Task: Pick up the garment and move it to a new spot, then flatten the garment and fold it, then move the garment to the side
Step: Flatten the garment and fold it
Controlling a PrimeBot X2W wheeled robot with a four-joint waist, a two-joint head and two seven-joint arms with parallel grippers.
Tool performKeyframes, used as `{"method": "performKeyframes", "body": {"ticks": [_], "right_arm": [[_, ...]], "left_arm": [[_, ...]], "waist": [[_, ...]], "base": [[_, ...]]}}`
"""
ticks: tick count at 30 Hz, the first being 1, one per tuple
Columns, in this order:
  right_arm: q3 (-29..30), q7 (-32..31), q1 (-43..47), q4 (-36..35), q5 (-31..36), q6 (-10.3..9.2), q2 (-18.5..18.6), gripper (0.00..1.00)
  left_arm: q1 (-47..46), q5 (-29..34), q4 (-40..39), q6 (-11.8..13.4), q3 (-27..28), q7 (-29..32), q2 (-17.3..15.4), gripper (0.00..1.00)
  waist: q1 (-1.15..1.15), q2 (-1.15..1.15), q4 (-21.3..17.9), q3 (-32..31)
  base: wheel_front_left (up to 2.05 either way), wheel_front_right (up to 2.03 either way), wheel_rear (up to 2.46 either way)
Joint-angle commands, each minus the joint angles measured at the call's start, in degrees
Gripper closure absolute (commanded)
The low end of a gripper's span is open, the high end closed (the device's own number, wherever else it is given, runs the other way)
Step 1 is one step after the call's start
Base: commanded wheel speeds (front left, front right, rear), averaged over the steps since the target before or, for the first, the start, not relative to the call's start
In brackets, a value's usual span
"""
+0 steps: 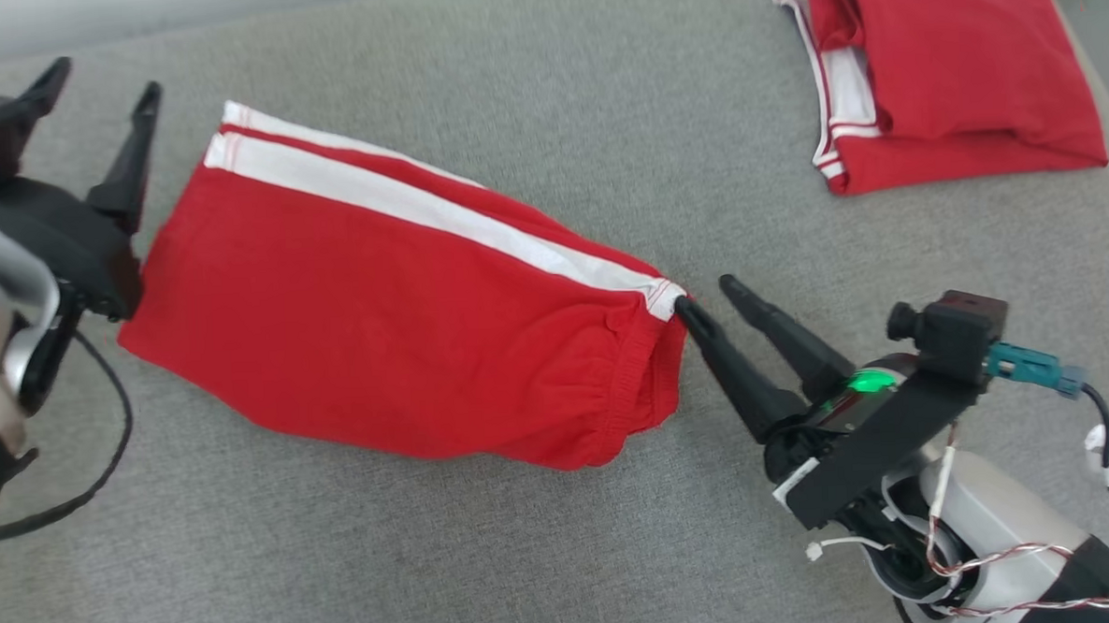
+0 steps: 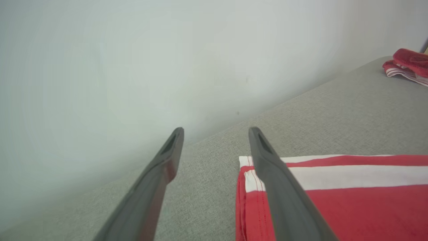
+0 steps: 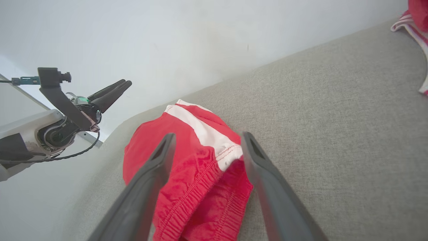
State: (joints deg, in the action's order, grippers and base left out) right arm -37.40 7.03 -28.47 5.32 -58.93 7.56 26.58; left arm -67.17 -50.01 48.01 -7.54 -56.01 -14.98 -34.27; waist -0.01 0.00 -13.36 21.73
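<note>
The garment (image 1: 396,318) is a pair of red shorts with a white side stripe, lying folded lengthwise on the grey fabric surface (image 1: 528,556). My left gripper (image 1: 100,83) stands open just past the hem end at the left, with nothing between its fingers. In the left wrist view the gripper (image 2: 215,132) has one finger over the hem corner of the garment (image 2: 334,197). My right gripper (image 1: 704,296) is open at the waistband corner. In the right wrist view the gripper (image 3: 207,137) has its fingers spread on either side of the elastic waistband of the garment (image 3: 200,160), which it does not grip.
A second red garment (image 1: 956,69) with white trim lies folded at the far right of the surface; it shows as well in the wrist views (image 2: 408,63) (image 3: 418,13). A pale wall (image 2: 133,67) runs along the back edge. The left gripper (image 3: 125,83) appears in the right wrist view.
</note>
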Motion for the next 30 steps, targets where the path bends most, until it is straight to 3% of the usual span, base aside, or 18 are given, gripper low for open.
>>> {"method": "performKeyframes", "body": {"ticks": [1, 8, 19, 24, 25, 30], "right_arm": [[1.0, 0.0, 1.1, -0.3, 1.1, -0.12, 0.0, 0.0], [6.4, 2.3, 3.7, -0.5, 5.6, -0.13, -2.2, 0.0], [17.2, 7.4, 8.1, 1.4, 16.6, -0.13, -7.8, 0.0], [21.5, 8.1, 10.1, 1.5, 20.7, -0.13, -11.0, 0.0], [24.2, 8.2, 11.0, 0.5, 22.9, -0.12, -13.0, 0.0], [28.5, 8.2, 14.5, -2.8, 31.3, -0.13, -16.9, 0.0]], "left_arm": [[1.9, 0.1, -0.5, 0.2, 1.1, -0.2, -0.6, 0.0], [7.6, 3.1, -3.2, 0.4, 8.6, -0.2, -1.6, 0.0], [19.3, 11.9, -13.3, 3.8, 24.3, -0.2, -0.4, 0.0], [23.5, 13.9, -14.3, 3.6, 27.4, -0.2, 1.5, 0.0], [25.3, 14.1, -13.3, 3.1, 27.8, -0.2, 2.6, 0.0], [26.4, 14.5, -8.6, 1.9, 26.5, -0.2, 4.9, 0.0]], "waist": [[0.01, 0.0, 0.4, -2.2], [0.01, 0.0, 0.5, -5.0], [0.01, 0.0, 0.5, -5.9], [0.01, 0.0, 0.4, -6.0], [0.01, 0.0, 0.2, -6.0], [0.01, 0.0, -0.2, -6.2]], "base": [[0.0, 0.0, 0.0], [0.0, 0.0, 0.0], [0.0, 0.0, 0.0], [0.0, 0.0, 0.0], [0.0, 0.0, 0.0], [0.0, 0.0, 0.0]]}}
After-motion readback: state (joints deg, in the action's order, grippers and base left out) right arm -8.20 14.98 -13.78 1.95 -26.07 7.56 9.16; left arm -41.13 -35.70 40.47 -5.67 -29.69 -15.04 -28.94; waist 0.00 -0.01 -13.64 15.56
